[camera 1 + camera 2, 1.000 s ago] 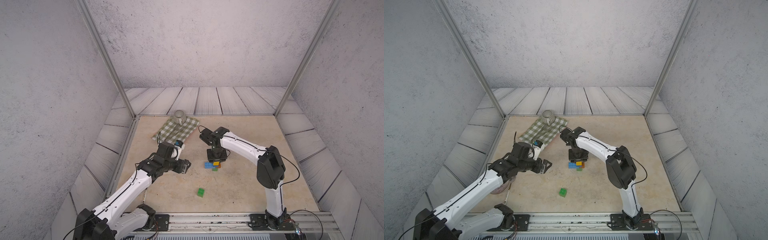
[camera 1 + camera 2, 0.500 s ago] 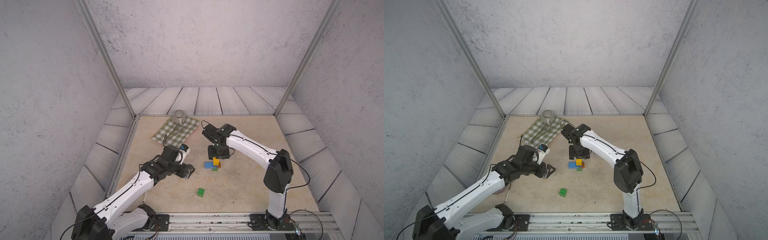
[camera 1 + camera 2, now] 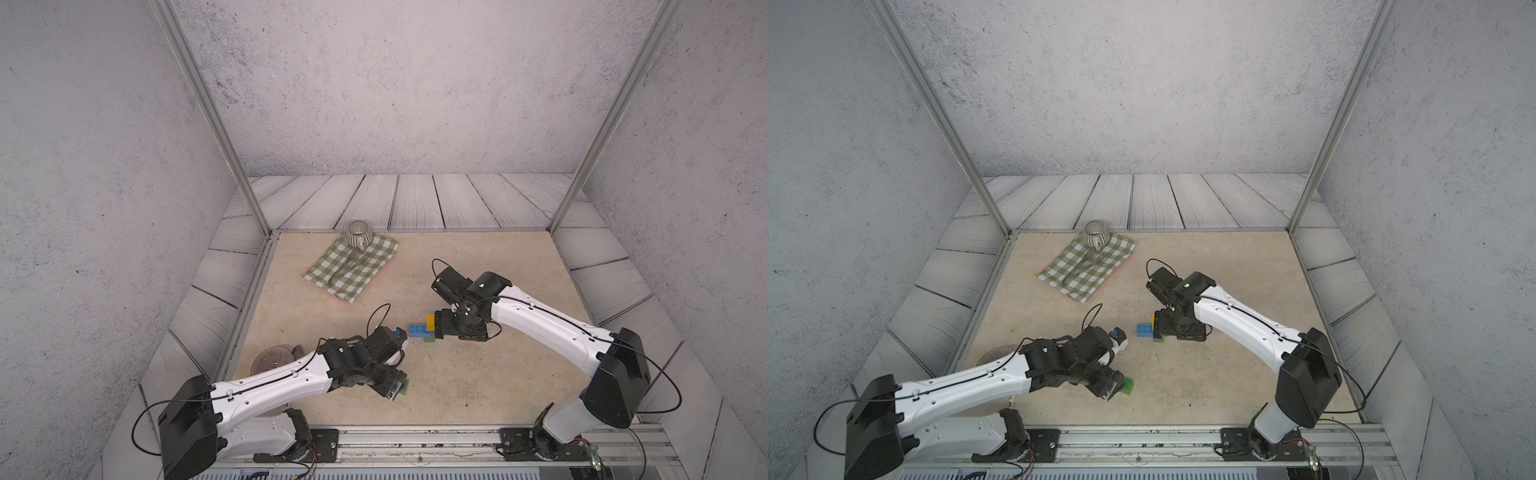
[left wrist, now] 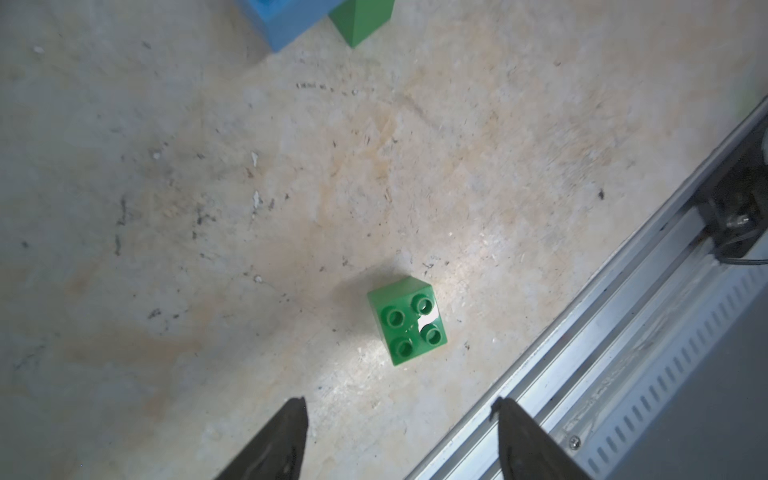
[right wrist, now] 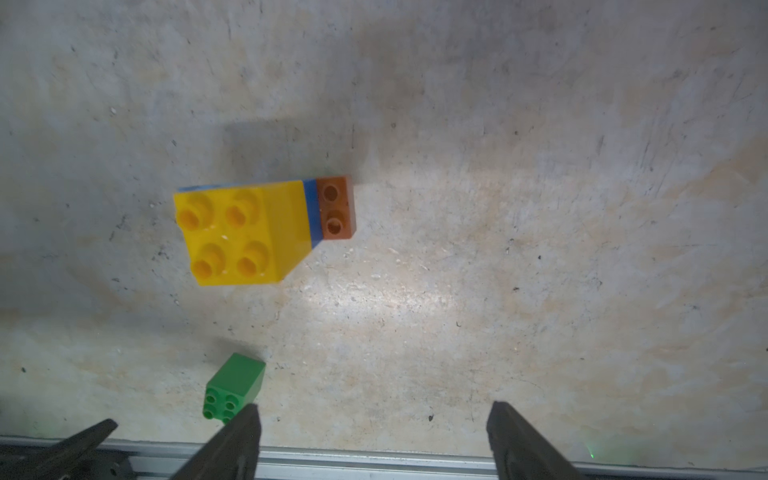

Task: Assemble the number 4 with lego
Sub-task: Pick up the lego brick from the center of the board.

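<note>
The part-built number 4 lies mid-table in both top views: a light blue brick (image 3: 417, 330), a yellow brick (image 3: 430, 320) and a green brick (image 3: 429, 339). In the right wrist view the yellow brick (image 5: 232, 237) sits on a blue one, with an orange-brown brick (image 5: 336, 208) beside it. My right gripper (image 3: 441, 329) hovers just right of this group, open and empty (image 5: 374, 411). A loose green brick (image 4: 407, 322) lies near the front rail. My left gripper (image 4: 399, 411) is open just short of it, partly covering it in a top view (image 3: 1112, 386).
A checked cloth (image 3: 351, 266) with a striped cup (image 3: 359, 233) and a spoon lies at the back left. A ribbed bowl (image 3: 272, 360) sits at the left edge under my left arm. The metal rail (image 4: 623, 332) runs close beside the loose green brick.
My right gripper has opened, let go of the yellow brick and drawn back to the right. My left arm has swung toward the front, over the loose green brick.
</note>
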### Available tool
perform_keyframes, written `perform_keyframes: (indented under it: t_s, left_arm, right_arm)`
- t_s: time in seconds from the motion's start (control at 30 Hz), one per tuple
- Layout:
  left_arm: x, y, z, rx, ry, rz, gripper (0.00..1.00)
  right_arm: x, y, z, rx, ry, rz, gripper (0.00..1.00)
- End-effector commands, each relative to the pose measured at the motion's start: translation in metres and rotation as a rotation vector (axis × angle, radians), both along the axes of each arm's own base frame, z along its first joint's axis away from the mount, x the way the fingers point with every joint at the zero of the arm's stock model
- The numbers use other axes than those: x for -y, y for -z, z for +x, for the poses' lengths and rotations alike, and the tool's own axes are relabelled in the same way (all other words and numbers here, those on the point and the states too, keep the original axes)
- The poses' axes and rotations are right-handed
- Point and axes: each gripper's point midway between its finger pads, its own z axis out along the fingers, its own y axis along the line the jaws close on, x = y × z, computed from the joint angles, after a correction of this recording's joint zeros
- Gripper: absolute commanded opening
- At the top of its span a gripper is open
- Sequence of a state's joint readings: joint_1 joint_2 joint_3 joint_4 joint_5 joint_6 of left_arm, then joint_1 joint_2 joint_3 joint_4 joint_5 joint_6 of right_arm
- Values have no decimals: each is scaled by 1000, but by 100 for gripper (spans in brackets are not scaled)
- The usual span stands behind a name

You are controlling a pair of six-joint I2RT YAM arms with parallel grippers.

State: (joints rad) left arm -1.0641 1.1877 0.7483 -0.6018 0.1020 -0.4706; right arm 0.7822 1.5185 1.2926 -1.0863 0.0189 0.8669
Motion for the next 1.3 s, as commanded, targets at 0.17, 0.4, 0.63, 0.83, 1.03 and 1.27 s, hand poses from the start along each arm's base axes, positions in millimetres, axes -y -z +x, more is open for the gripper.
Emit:
perform_keyframes:
  t_s: [0.17, 0.4, 0.63, 0.83, 1.03, 1.27]
  left_arm:
    - [2, 16, 1, -16, -138, 83, 66]
    - [21, 21, 3, -10, -122, 142, 60]
    - [22, 27, 2, -17, -124, 207, 53]
    - [25, 33, 0, -35, -103, 239, 49]
    - [26, 38, -1, -43, -96, 251, 47]
    - [25, 42, -2, -46, -93, 260, 42]
  right_arm:
    - [12, 3, -18, 44, 65, 114, 100]
    - [28, 1, -23, 64, 87, 122, 99]
    - [36, -4, -22, 77, 100, 135, 99]
    - [36, -3, -22, 78, 109, 150, 99]
    - [34, -5, -19, 81, 111, 156, 99]
    - [33, -4, -16, 77, 112, 155, 99]
